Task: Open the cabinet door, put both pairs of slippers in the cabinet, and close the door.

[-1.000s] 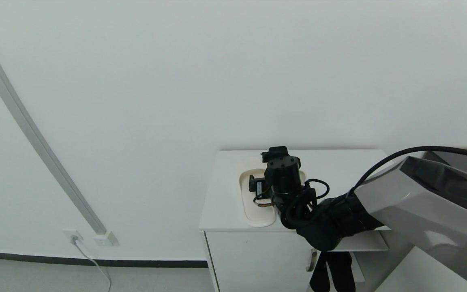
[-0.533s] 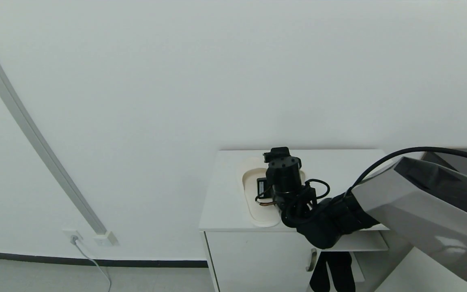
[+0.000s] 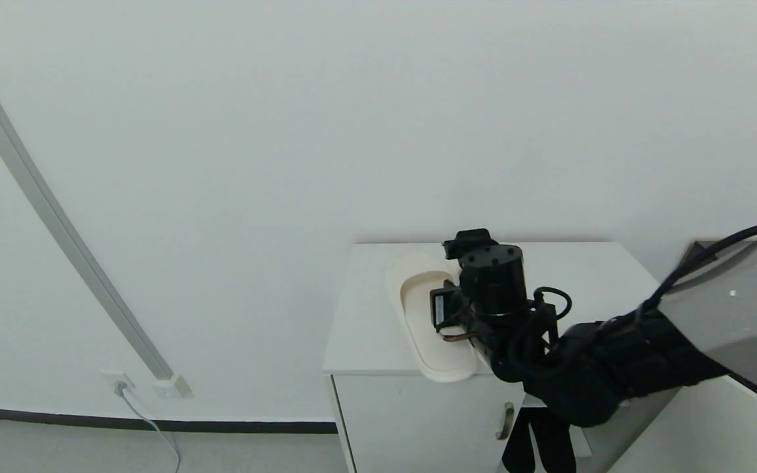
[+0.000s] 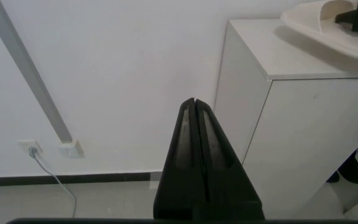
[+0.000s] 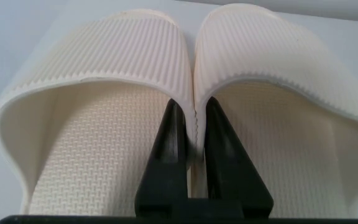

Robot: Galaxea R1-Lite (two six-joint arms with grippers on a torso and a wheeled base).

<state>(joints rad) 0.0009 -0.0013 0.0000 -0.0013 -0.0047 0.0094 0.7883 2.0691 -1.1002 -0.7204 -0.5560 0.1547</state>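
Observation:
A pair of cream slippers (image 5: 135, 81) is held side by side just above the top of the white cabinet (image 3: 365, 341). My right gripper (image 5: 194, 118) has one finger inside each slipper and is shut on their two touching inner walls. In the head view one slipper (image 3: 428, 332) shows beside the black wrist, its heel end hanging over the cabinet's front edge. The cabinet door (image 3: 418, 420) below has a metal handle (image 3: 502, 420). My left gripper (image 4: 194, 109) is shut on nothing, low down and off the cabinet's (image 4: 303, 124) left side.
The wall stands right behind the cabinet. A slanted cable duct (image 3: 56, 223) runs down it to a socket (image 3: 117, 381) with a cord. Dark objects (image 3: 536, 443) hang or stand in the cabinet's right part. A white panel (image 3: 687, 427) is at the lower right.
My right gripper has lifted the cream slippers rightward and toward the cabinet's front, so a heel now overhangs the edge. The right arm has swung higher and farther right.

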